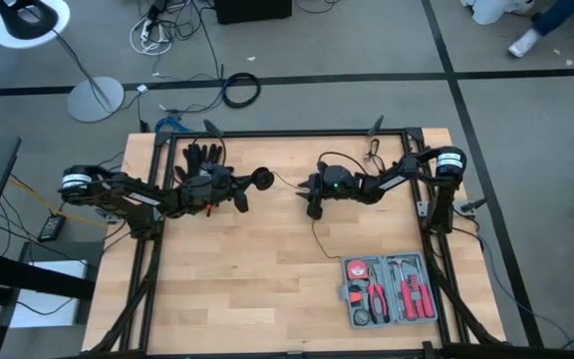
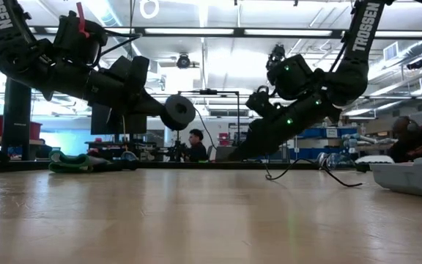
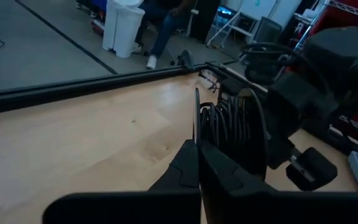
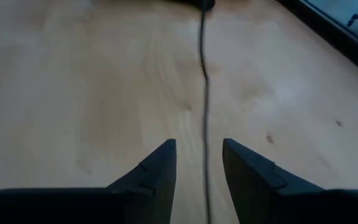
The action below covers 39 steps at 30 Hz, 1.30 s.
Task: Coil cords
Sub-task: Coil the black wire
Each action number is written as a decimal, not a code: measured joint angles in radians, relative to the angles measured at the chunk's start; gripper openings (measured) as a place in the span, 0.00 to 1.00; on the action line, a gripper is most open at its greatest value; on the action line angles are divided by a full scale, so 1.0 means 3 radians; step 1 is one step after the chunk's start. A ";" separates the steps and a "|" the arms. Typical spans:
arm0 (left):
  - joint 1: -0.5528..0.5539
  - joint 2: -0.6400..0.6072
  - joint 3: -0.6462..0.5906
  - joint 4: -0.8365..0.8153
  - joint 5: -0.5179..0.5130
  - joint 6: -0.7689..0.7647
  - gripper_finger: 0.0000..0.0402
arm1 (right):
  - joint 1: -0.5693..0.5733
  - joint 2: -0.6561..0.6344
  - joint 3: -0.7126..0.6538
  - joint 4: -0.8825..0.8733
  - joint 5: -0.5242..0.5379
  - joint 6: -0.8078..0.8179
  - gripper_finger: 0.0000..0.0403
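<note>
The cord's round black disc (image 1: 262, 179) hangs above the table's middle with my left gripper (image 1: 249, 185) shut on it. In the left wrist view the disc shows edge-on, with turns of thin black wire (image 3: 225, 124) wound on it. From the disc the wire (image 1: 287, 182) runs to my right gripper (image 1: 310, 194), passes between its open fingers (image 4: 199, 152) without plainly touching them, and trails onto the table toward the near edge (image 1: 327, 249). In the low view the slack wire (image 2: 284, 172) droops below the right gripper. My left gripper pinches a thin flat rim of the disc (image 3: 196, 127) between its two shut fingers, coming almost level from the table's left. The disc stands on edge, lifted clear of the table, with the wound wire beside the fingertips.
A black glove (image 1: 202, 155) lies at the far left behind the left gripper. An open grey tool case (image 1: 392, 289) with red-handled tools sits near the front right. Black frame rails (image 1: 297, 133) border the wooden table. Bare wood lies in front of both grippers.
</note>
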 joint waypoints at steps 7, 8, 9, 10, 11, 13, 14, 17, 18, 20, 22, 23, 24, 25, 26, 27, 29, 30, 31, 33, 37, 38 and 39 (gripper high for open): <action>0.0000 0.0000 0.0000 -0.0011 0.0019 0.0001 0.00 | 0.0001 0.0000 0.0000 0.0012 0.0128 -0.0060 0.32; 0.0000 0.0000 0.0000 -0.0009 0.0032 0.0001 0.00 | 0.0004 0.0000 0.0000 -0.0003 0.0140 -0.0059 0.32; 0.0000 0.0000 0.0000 -0.0011 0.0046 0.0002 0.00 | 0.0005 0.0000 0.0000 -0.0027 0.0140 -0.0060 0.32; 0.0000 0.0000 0.0000 -0.0011 0.0059 0.0002 0.00 | 0.0005 0.0000 0.0000 -0.0053 0.0140 -0.0060 0.32; 0.0000 0.0000 0.0000 -0.0008 0.0071 0.0001 0.00 | 0.0005 0.0000 0.0000 -0.0075 0.0140 -0.0060 0.32; -0.0001 0.0000 0.0000 -0.0006 0.0084 0.0001 0.00 | 0.0006 0.0000 0.0000 -0.0142 0.0140 -0.0059 0.32; 0.0000 0.0000 0.0000 -0.0005 0.0084 0.0001 0.00 | 0.0006 0.0001 0.0000 -0.0188 0.0141 -0.0059 0.31; 0.0000 0.0000 0.0000 0.0012 0.0084 0.0001 0.00 | 0.0009 0.0003 0.0000 -0.0222 0.0142 -0.0053 0.28; 0.0000 0.0000 0.0000 0.0010 0.0084 0.0001 0.00 | 0.0014 0.0003 0.0000 -0.0214 0.0142 -0.0044 0.26; 0.0000 0.0000 0.0000 0.0010 0.0084 0.0001 0.00 | 0.0027 0.0003 0.0000 -0.0207 0.0146 -0.0023 0.20; 0.0000 0.0000 0.0000 0.0009 0.0084 0.0001 0.00 | 0.0044 0.0003 0.0000 -0.0186 0.0148 -0.0022 0.13; -0.0001 0.0000 0.0000 0.0009 0.0084 0.0001 0.00 | 0.0051 0.0003 0.0000 -0.0176 0.0147 -0.0022 0.09; -0.0001 0.0000 0.0000 0.0009 0.0084 0.0001 0.00 | 0.0057 0.0003 0.0000 -0.0168 0.0147 -0.0022 0.05; -0.0001 0.0000 0.0000 0.0009 0.0084 0.0001 0.00 | 0.0068 0.0003 0.0000 -0.0161 0.0147 -0.0021 0.03; 0.0000 0.0000 0.0000 0.0009 0.0084 0.0001 0.00 | 0.0075 0.0003 0.0000 -0.0155 0.0147 -0.0020 0.02; 0.0000 0.0000 0.0000 0.0009 0.0084 0.0000 0.00 | 0.0083 0.0003 0.0000 -0.0147 0.0147 -0.0016 0.02; 0.0000 0.0000 0.0000 0.0009 0.0083 -0.0001 0.00 | 0.0102 0.0003 0.0017 -0.0165 0.0147 0.0052 0.02; 0.0000 0.0000 0.0000 0.0010 0.0084 -0.0001 0.00 | 0.0113 0.0003 0.0064 -0.0256 0.0147 0.0106 0.01; -0.0001 0.0000 0.0000 0.0009 0.0084 -0.0001 0.00 | 0.0124 0.0003 0.0124 -0.0380 0.0147 0.0159 0.01; -0.0001 0.0000 0.0000 0.0012 0.0075 -0.0001 0.00 | 0.0152 0.0003 0.0289 -0.0691 0.0153 0.0226 0.01; 0.0000 0.0000 0.0001 0.0011 0.0012 -0.0002 0.00 | 0.0227 0.0196 0.0730 -0.1010 0.0155 0.0237 0.01; 0.0000 0.0000 0.0004 0.0011 -0.0006 -0.0004 0.00 | 0.0243 0.0293 0.0866 -0.1023 0.0111 0.0238 0.01; 0.0000 0.0000 0.0004 0.0006 -0.0021 -0.0014 0.00 | 0.0253 0.0398 0.1002 -0.1073 0.0037 0.0235 0.01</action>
